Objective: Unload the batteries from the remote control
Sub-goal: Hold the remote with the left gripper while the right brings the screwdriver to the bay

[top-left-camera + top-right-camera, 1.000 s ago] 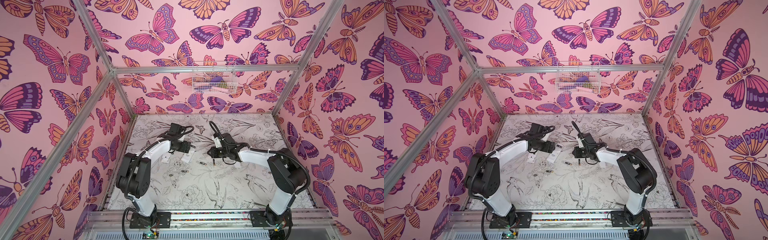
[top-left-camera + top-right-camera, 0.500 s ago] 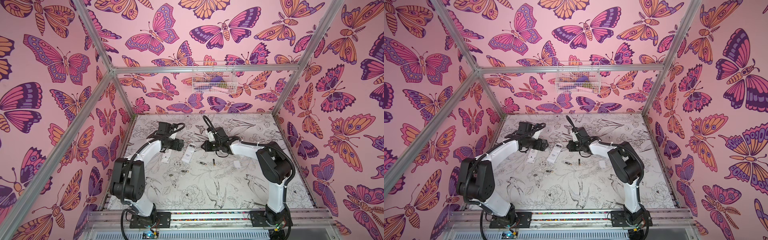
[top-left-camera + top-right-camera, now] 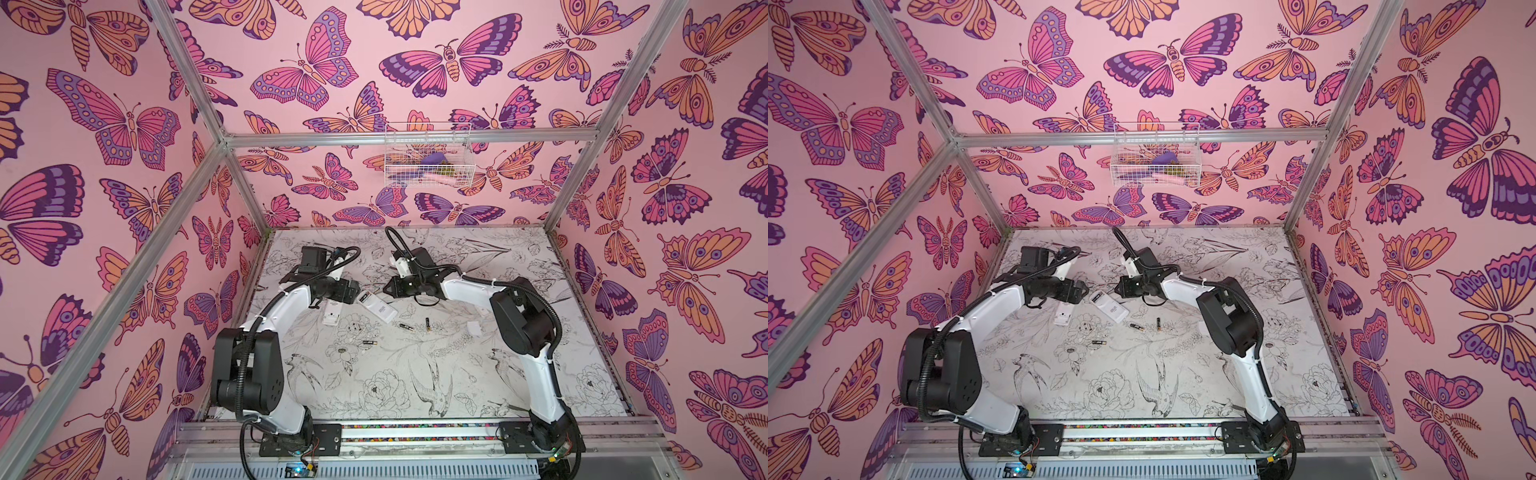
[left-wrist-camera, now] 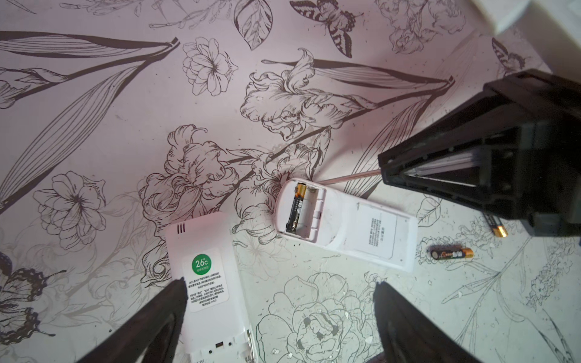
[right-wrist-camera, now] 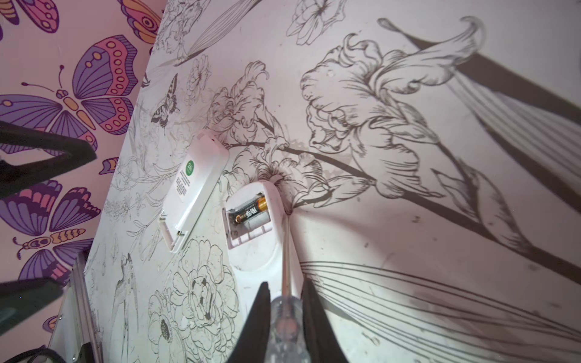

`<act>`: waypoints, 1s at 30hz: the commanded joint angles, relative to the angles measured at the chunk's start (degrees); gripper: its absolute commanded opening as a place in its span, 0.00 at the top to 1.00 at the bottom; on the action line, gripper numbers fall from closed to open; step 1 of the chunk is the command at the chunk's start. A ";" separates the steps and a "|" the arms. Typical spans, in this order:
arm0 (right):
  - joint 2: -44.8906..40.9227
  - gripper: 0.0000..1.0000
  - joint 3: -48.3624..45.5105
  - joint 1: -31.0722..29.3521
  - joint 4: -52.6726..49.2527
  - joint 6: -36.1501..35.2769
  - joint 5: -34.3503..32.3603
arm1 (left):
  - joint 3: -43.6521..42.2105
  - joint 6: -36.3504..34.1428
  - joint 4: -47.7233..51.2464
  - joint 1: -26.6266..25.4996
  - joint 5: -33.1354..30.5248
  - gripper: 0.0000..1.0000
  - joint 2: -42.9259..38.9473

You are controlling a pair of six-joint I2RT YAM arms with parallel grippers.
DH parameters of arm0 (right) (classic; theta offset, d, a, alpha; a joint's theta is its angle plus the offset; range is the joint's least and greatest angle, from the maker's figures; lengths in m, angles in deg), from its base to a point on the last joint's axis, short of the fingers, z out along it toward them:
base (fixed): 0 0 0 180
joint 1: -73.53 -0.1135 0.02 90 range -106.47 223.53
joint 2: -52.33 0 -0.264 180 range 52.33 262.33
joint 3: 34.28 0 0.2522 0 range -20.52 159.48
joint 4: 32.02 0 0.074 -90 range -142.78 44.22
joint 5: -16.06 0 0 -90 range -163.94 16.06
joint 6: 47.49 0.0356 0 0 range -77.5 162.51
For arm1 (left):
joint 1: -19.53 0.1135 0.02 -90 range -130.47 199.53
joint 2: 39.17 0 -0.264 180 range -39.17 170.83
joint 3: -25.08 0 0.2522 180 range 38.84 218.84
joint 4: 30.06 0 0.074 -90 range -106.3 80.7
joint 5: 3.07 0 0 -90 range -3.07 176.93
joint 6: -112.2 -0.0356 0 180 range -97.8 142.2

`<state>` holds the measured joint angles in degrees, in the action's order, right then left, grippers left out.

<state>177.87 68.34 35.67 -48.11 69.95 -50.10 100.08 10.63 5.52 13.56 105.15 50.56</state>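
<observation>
Two arms reach low across the worktop. Left claw: spread wide above labelled remote. Right claw: clamped on clear-handled tool, tip beside open remote. Battery in its bay; three loose batteries nearby. Right claw has shifted leftward since a second ago.

Left arm and right arm: smooth white shells, chunky black joints. Bumpy black cables along both, with little white ties. Flat black base plates with tiny screws at 6 o'clock. Pointed black fingers on the left gripper and right gripper.
</observation>
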 commanded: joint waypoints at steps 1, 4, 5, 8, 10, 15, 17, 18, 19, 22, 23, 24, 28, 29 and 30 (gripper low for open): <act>1.93 1.00 2.89 -1.57 -1.45 -1.55 3.25 | -2.27 -6.03 -0.47 0.48 1.85 0.05 -2.37; 2.61 1.00 4.26 -2.33 -2.69 -2.70 5.17 | -2.26 -8.20 0.01 0.80 2.42 0.05 -2.46; 2.54 1.00 4.14 -2.60 -2.68 -3.20 5.69 | -2.46 -9.33 0.06 0.81 2.64 0.05 -2.66; 3.16 1.00 4.58 -3.30 -3.85 -4.65 7.16 | -3.44 -12.68 0.20 0.90 5.34 0.04 -3.16; 3.66 1.00 6.44 -3.65 -6.59 -5.73 9.18 | -2.98 -13.11 1.70 1.60 7.51 0.04 -2.86; 1.15 1.00 4.90 -3.36 -6.02 -5.90 9.33 | -4.28 -20.47 3.55 2.07 12.09 0.04 -3.75; -0.17 1.00 4.93 -2.93 -6.73 -5.12 9.61 | -3.14 -21.06 5.05 2.30 12.41 0.06 -3.25; -1.34 1.00 4.18 -2.55 -5.96 -4.44 9.61 | -3.01 -21.31 5.12 2.44 12.26 0.07 -3.10; -2.52 1.00 2.90 -2.20 -4.44 -3.44 9.82 | -3.25 -22.42 5.09 2.38 12.43 0.08 -3.16; -4.17 1.00 0.53 -0.74 -1.50 1.64 10.48 | -5.55 -26.75 3.74 2.38 14.41 0.09 -3.40; -4.11 1.00 0.96 -0.09 -2.09 3.40 11.82 | -6.15 -27.49 2.98 2.46 14.55 0.09 -3.14; -4.00 1.00 1.68 0.47 -3.50 4.98 12.67 | -6.43 -27.79 2.37 2.38 14.41 0.09 -2.48; -4.42 1.00 1.69 1.56 -5.58 7.76 16.80 | -7.17 -27.94 0.11 2.29 14.66 0.11 -0.40; -4.39 1.00 1.79 1.65 -5.90 7.95 17.41 | -7.27 -27.87 -0.23 2.23 14.72 0.11 0.18; -4.11 1.00 2.33 1.72 -6.90 8.11 18.01 | -7.14 -26.87 -0.29 2.27 14.60 0.12 0.69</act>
<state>175.53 69.43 37.41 -53.00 75.19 -36.07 93.91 -15.23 6.81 15.50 117.78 49.52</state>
